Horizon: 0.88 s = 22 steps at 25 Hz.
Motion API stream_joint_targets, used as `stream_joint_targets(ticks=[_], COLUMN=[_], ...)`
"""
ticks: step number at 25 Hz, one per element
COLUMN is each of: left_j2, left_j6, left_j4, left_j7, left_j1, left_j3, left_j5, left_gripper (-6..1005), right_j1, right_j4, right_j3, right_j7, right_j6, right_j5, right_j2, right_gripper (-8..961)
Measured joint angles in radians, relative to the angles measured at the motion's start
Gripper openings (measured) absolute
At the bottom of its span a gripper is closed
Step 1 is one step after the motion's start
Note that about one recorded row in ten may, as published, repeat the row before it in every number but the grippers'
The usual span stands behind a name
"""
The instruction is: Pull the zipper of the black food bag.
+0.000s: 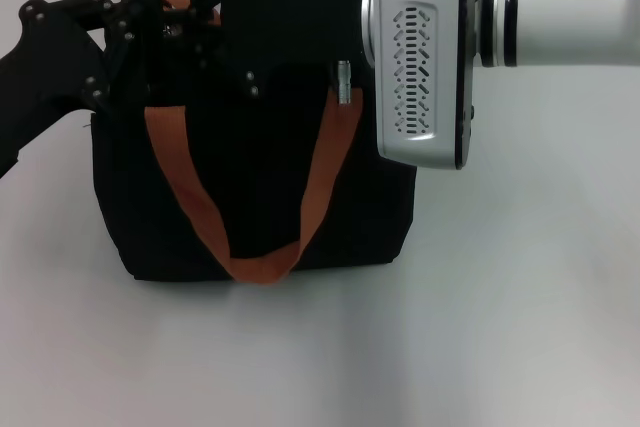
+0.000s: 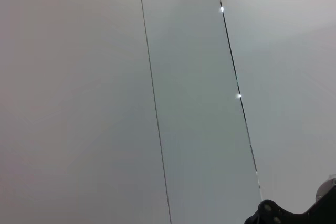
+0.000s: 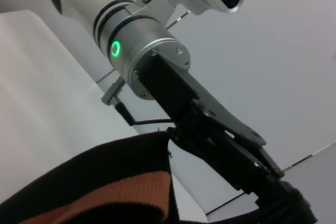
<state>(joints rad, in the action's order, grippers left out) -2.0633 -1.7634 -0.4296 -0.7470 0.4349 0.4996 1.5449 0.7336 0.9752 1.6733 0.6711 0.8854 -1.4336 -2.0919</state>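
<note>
A: Why are both arms up at the far edge of that boxy black fabric food bag (image 1: 250,197)?

B: Prob. one to steady, one to pull. The left gripper (image 1: 165,22) sits at the bag's far-left top corner, by the upper end of the orange-brown webbing handle (image 1: 255,262). Looks like it pins the fabric there so the track can't bunch, but that's my guess. Its jaws are closed on something, can't tell just what; black on black.

A: And the right gripper (image 1: 235,37)?

B: Reaches in from the right, across the bag's top, almost to the left gripper. Same problem, can't tell how wide it is.

A: Where's the small silver metal zipper pull (image 1: 343,82)?

B: On the top edge toward the left, near the left end of the near handle. It's at the right gripper's tip, far left of that arm's silver wrist housing (image 1: 420,72), by the fingers.

A: Bag itself?

B: Upright on the white tabletop (image 1: 520,327), near handle drooping down the front.

A: Wrist cams?

B: Left shows only wall; right shows the left arm above the bag's edge.
</note>
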Motion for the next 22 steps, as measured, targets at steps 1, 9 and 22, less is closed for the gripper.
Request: stream_joint_targets(ticks=[1, 9, 22], left_j2=[0.0, 0.0, -0.001], left_j6=[-0.001, -0.005, -0.019], left_j4=[0.0, 0.0, 0.0], left_j7=[0.0, -0.001, -0.004], left_j1=[0.0, -0.004, -0.007], left_j3=[-0.001, 0.003, -0.001], left_j5=[-0.001, -0.002, 0.0], left_gripper=[93, 95, 98], right_j1=[-0.002, -0.016, -0.049], right_j4=[0.001, 0.006, 0.048], right_j3=[0.0, 0.002, 0.002], right_j7=[0.0, -0.001, -0.001], right_j6=[0.0, 0.0, 0.01], right_j5=[0.009, 0.043, 0.037], right_j2=[0.0, 0.0, 0.002], right_gripper=[299, 25, 1])
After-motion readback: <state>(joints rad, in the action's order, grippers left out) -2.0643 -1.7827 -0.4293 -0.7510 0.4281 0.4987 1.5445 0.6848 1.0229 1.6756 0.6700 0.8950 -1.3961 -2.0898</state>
